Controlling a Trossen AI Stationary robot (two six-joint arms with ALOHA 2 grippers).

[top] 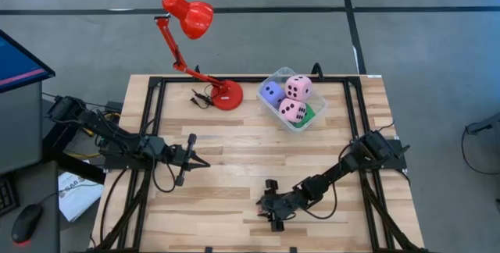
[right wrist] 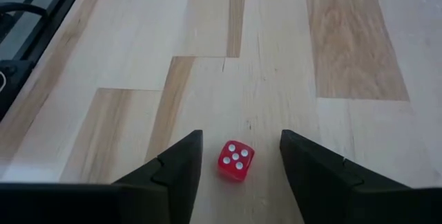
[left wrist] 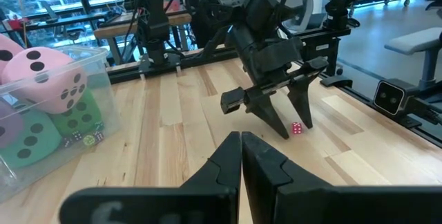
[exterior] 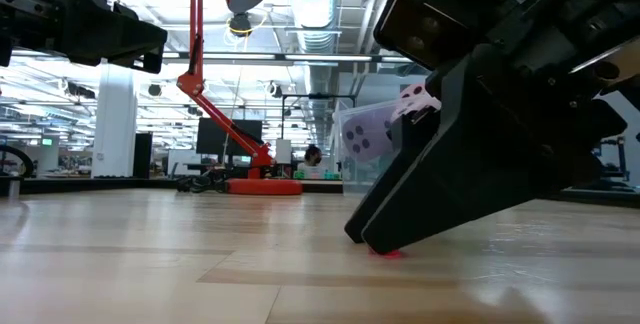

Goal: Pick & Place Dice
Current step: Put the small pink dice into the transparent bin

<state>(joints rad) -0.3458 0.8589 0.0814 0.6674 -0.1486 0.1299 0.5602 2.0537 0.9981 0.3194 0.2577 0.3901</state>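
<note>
The right gripper (right wrist: pixel 238 156), spread, straddles a tiny red die (right wrist: pixel 236 160) on the bench (top: pixel 234 159) at 6 o'clock; an off-centre close could flick it away. The left gripper (left wrist: pixel 241 156), at 9 o'clock, is pressed together.

A tiny red die (right wrist: pixel 236 160) with white dots lies flat on the desk, five dots facing up. Two big pink dice (top: pixel 298 87), one purple-blue die (top: pixel 271 93) and one green die (top: pixel 308 115) sit packed together, far from it.
</note>
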